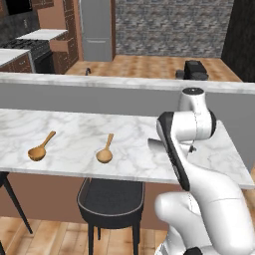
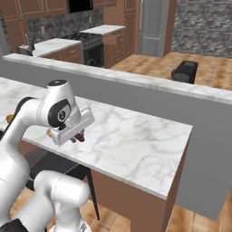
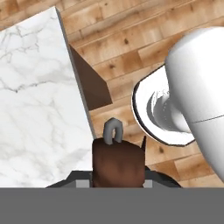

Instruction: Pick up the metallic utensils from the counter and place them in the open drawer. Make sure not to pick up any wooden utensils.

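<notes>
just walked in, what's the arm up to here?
The gripper is shut on the dark-handled utensil, holding it above the marble counter near its edge. Two wooden spoons lie untouched further along the counter.

My two base cameras look forward and down across the same surface (image 1: 89, 134) from behind; my hand camera looks steeply down past its edge to the floor (image 3: 131, 39).
</notes>
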Motion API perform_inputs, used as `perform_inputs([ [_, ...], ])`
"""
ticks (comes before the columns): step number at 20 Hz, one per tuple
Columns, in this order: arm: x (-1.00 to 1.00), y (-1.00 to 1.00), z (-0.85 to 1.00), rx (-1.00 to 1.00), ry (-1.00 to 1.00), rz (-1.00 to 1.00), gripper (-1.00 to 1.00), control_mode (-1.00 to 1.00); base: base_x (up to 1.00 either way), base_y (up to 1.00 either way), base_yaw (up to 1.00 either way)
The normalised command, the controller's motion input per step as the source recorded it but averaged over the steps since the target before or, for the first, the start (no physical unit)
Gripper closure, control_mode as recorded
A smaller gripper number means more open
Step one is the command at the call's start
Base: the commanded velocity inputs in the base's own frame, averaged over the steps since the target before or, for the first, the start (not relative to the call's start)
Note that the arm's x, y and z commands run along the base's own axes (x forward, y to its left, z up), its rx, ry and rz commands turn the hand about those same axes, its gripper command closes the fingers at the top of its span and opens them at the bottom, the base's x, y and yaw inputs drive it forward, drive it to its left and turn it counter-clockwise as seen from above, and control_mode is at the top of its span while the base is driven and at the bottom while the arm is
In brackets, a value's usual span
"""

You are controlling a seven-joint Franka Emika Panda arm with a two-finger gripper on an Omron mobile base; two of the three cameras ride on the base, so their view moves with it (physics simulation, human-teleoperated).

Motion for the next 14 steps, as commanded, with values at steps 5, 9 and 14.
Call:
perform_inputs([
  [5, 0.0, -0.02, -0.23, 0.0, 0.04, 0.0, 1.0, -1.0, 0.0, 0.0, 0.0],
  [9, -0.02, -0.04, -0.01, 0.1, 0.0, 0.0, 1.0, -1.0, 0.0, 0.0, 0.0],
  [14, 0.0, 0.0, 0.0, 0.0, 0.0, 0.0, 1.0, -1.0, 0.0, 0.0, 0.0],
])
